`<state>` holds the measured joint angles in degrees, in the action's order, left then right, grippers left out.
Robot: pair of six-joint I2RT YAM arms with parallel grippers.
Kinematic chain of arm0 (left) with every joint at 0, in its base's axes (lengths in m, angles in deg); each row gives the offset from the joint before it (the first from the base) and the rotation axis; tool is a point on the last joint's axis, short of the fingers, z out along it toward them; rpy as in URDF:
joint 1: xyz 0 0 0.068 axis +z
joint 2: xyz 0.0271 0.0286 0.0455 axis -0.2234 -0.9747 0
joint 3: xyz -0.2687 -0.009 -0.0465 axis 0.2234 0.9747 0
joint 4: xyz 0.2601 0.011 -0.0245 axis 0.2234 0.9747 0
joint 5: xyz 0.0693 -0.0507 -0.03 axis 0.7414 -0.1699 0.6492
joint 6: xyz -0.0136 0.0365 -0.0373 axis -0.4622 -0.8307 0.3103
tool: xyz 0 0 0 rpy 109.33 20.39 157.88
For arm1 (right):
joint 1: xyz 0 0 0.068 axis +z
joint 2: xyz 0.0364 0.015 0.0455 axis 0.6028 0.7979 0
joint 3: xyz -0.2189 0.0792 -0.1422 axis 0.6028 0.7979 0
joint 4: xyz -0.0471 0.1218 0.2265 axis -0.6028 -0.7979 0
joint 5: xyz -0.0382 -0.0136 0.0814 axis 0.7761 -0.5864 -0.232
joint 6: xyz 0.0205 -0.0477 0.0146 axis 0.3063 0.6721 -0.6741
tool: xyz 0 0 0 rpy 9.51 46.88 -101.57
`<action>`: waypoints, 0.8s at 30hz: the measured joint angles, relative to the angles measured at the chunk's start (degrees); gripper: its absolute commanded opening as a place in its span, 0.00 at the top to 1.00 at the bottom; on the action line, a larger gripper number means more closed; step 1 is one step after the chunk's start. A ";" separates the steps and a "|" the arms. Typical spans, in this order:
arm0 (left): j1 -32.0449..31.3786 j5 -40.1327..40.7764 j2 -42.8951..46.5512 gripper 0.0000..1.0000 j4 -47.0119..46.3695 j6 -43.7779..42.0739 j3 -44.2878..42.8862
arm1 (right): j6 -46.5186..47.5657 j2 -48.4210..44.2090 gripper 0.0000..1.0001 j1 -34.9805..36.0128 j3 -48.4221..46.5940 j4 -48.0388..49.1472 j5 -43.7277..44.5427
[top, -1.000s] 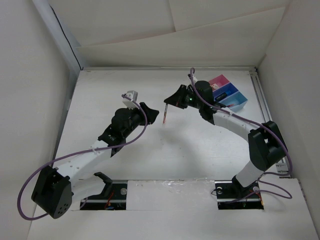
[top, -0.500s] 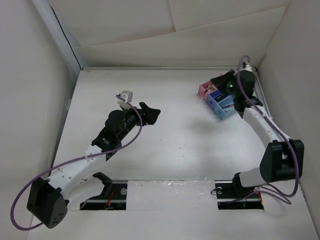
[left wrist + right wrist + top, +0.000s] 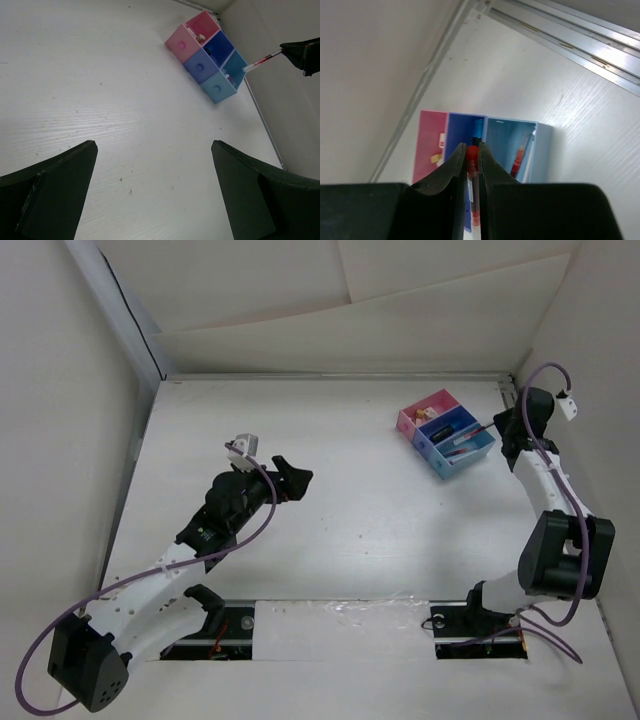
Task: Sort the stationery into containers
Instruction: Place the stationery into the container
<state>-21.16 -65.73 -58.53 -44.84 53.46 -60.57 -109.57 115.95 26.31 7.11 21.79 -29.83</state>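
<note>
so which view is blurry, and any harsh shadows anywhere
Top external: sharp, even light, only soft shadows on the table. Left wrist: containers crisp, the left fingers dark, soft-edged. Right wrist: right fingers and red pen up close are blurred.

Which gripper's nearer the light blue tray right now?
Right. The right gripper, gripping a red pen, hovers just beside the light blue tray; the left gripper is far off, mid-table.

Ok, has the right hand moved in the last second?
Yes. The right hand, shut on a red pen, has swung from mid-table across to the right, now close to the side rail beyond the trays.
</note>
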 measured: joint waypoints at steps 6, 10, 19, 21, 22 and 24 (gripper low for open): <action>0.00 0.31 0.00 0.01 -0.44 0.37 1.95 | -0.11 2.43 1.00 0.26 0.00 -1.18 3.48; 0.00 0.28 0.17 0.01 -0.55 0.55 2.58 | -0.13 3.32 1.00 1.68 -0.17 -1.29 5.77; 0.00 0.28 2.14 0.01 -1.01 1.03 3.76 | -0.42 8.90 0.77 5.77 -1.79 -2.01 8.20; 0.00 0.28 2.49 0.01 -0.96 1.09 3.76 | -0.85 9.97 0.62 6.40 -2.47 -2.43 8.31; 0.00 0.31 2.80 0.01 -0.96 1.11 3.76 | -0.96 10.27 0.49 6.58 -2.69 -2.60 8.33; 0.00 0.35 3.37 0.01 -0.96 1.29 3.76 | -1.07 10.43 0.32 6.78 -3.04 -3.28 8.41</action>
<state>-21.16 -65.38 -55.17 -45.80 54.75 -56.81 -110.64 126.37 33.08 4.07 18.51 -21.42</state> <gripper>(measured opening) 0.990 0.551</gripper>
